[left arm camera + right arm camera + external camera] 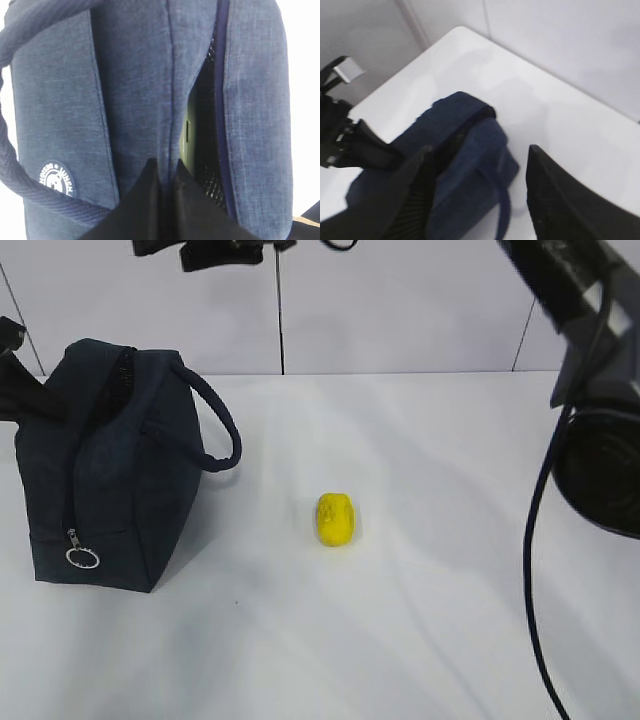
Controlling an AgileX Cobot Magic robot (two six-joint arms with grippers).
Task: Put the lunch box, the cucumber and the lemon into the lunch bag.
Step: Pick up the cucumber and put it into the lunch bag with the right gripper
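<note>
**Camera placement and shared coverage**

The exterior view looked down at a slant across the white table [420, 640] toward the back wall, taking in the lunch bag [105, 465] at left, the lemon [336, 519] near the middle and part of the right arm [590, 390] at the right edge. The left wrist view sat very close against the lunch bag [130, 90], its fabric filling almost the whole frame, looking along the zipper opening [207, 130]. The right wrist view looked down from well above, between its own fingers [560, 200], onto the lunch bag [470, 165] and a table corner. All three views shared the lunch bag.
</note>
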